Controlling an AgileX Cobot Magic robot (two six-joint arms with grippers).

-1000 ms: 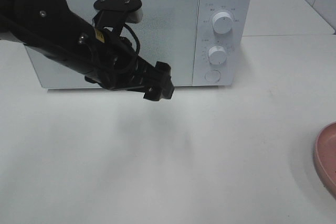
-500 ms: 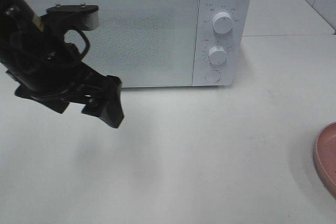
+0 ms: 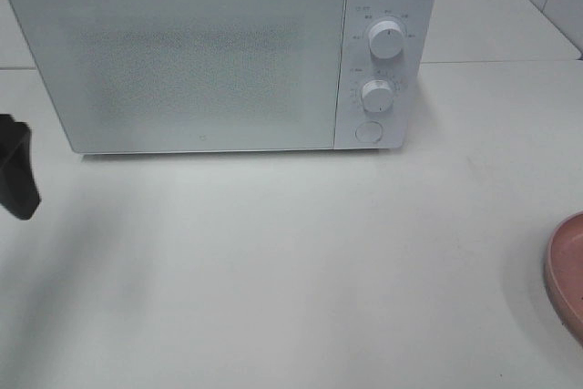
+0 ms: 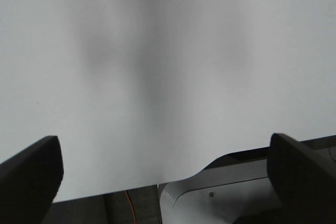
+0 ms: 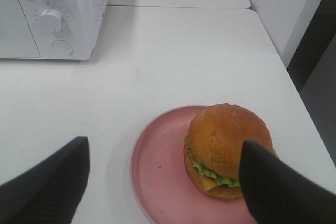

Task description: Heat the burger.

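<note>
Pulled way back from the microwave [image 3: 228, 52] door: left gripper [image 4: 163, 169] now only a dark tip at the table [image 3: 301, 261] edge, fingers [image 4: 31, 174] spread wide over bare tabletop, holding nothing. Microwave door shut, inside hidden. Burger [image 5: 228, 150] sitting on the pink plate [image 5: 157, 177], well right of the microwave. Right gripper [image 5: 163, 179] hovering above that plate, fingers [image 5: 50, 182] spread wide either side, not touching the burger.
</note>
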